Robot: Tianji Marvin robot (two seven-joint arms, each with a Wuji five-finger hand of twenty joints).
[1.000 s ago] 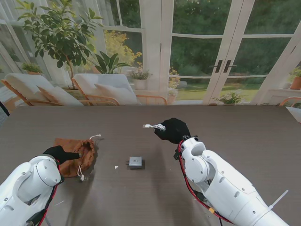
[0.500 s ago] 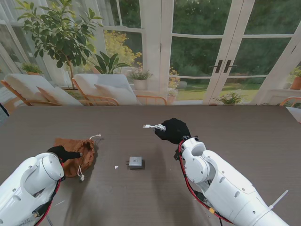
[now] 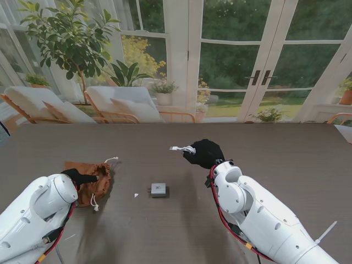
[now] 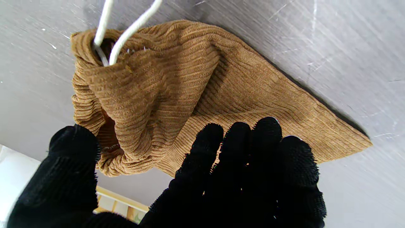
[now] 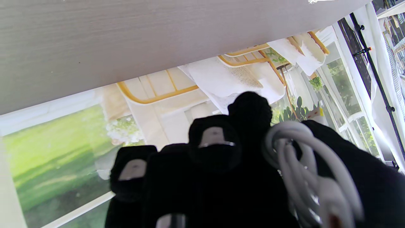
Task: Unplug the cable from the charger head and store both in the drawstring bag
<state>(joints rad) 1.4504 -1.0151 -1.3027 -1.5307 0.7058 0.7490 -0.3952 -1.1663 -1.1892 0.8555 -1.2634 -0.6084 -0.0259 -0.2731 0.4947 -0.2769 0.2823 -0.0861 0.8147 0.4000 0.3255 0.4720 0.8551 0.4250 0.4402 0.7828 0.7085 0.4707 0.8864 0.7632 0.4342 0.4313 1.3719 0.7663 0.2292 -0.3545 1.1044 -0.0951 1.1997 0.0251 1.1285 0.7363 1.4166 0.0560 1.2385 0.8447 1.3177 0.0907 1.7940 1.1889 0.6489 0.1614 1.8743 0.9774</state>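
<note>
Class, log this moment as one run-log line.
right hand: holds coiled white cable | charger head: unplugged, on table | left hand: open at drawstring bag

table [image 3: 286,148]: dark grey-brown wood grain, fine pale scratches in the close views
white speck [image 3: 136,195]: tiny, on the table top; too small to say what it is, perhaps a scrap of paper
lounge chairs [image 3: 118,104]: two, pale cushions on orange-yellow frames, beyond the table's far edge
tall plant [image 3: 69,36]: leafy, behind the chairs on the left
glass doors [image 3: 258,60]: white frames, dark handles, green garden behind them
potted plant [image 3: 163,91]: small, at the foot of the doors
</note>
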